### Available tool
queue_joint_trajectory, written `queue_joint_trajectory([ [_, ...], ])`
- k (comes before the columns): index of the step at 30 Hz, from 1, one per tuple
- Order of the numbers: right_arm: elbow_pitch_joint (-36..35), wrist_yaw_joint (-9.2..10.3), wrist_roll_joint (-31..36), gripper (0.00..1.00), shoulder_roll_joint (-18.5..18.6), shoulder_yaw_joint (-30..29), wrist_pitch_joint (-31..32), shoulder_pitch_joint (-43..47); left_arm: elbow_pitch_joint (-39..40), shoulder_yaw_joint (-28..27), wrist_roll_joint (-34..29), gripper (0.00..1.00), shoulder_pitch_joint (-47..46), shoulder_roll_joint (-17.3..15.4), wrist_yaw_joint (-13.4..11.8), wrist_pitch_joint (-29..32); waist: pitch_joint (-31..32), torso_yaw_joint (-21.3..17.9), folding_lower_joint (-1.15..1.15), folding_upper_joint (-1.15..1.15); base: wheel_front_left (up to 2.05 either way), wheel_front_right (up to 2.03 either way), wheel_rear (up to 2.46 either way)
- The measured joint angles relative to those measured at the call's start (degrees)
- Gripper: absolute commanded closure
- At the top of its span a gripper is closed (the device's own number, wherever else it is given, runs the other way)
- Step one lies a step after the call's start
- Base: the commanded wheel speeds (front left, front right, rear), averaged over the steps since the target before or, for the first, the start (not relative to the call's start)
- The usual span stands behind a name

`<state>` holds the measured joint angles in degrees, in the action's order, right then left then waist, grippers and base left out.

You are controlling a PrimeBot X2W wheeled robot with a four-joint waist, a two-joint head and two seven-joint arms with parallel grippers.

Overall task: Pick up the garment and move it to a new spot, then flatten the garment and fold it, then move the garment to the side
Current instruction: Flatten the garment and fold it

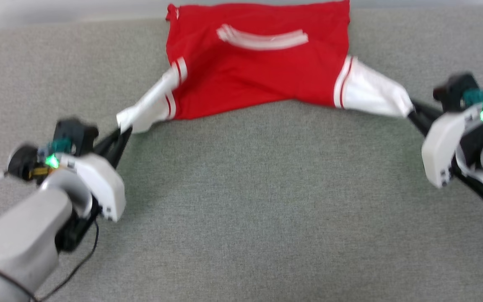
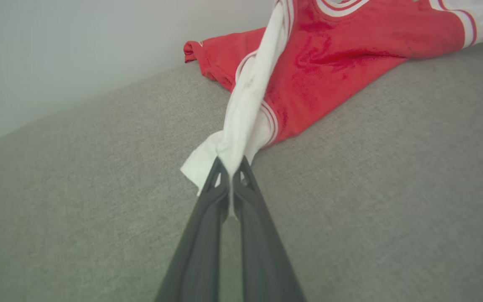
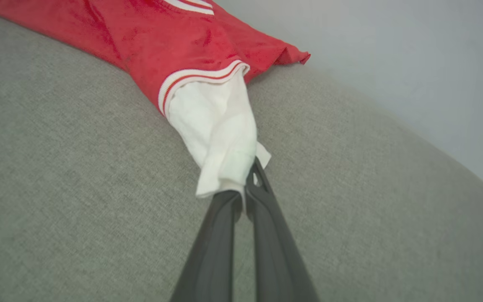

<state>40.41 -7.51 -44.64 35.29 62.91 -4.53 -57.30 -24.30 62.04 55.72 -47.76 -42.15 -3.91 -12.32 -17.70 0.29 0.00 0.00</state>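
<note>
the left gripper [image 1: 124, 132] and right gripper [image 1: 412, 111] each have two long, dark, tapering fingers [image 2: 206, 235] with a small cut-out near the tip. behind each sits a white rounded shell [image 1: 103, 184], a black block [image 1: 74, 134] with a teal part [image 1: 59, 145] and a glowing green light [image 1: 51, 161]. the left forearm [image 1: 19, 243] is smooth pale grey, and a thin black cable [image 1: 97, 241] loops beside it.

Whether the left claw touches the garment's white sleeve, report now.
Touching. The left wrist view shows the left claw shut on the white sleeve of the garment.
</note>
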Motion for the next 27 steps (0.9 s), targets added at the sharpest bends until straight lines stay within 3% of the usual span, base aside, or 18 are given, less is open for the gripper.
queue_joint_trajectory([
  [10, -3.6, 0.00, -2.8, 1.00, 5.7, 0.7, -1.9, 16.8, 12.1, 0.2, 7.2, 1.00, 18.8, -8.2, -9.9, -0.7, 7.5, -0.4, -0.01, 0.00, 0.00, 0.00, 0.00],
  [15, -5.7, 0.00, -3.5, 1.00, 7.6, -1.6, -2.5, 25.4, 16.6, 0.3, 10.5, 1.00, 28.3, -10.5, -13.9, -1.7, 10.6, -1.1, -0.02, 0.00, 0.00, 0.00, 0.00],
  [21, -9.8, -0.02, -5.3, 1.00, 10.1, -4.6, -0.9, 37.3, 20.6, -0.4, 13.9, 1.00, 38.8, -11.7, -17.4, -2.5, 14.2, -1.5, -0.02, 0.00, 0.00, 0.00, 0.00],
  [27, -15.2, -0.01, -6.8, 1.00, 12.1, -8.9, 3.6, 46.6, 22.1, -1.7, 13.6, 1.00, 43.1, -11.6, -18.8, -2.6, 15.6, -0.3, -0.02, 0.00, 0.00, 0.00, 0.00],
])
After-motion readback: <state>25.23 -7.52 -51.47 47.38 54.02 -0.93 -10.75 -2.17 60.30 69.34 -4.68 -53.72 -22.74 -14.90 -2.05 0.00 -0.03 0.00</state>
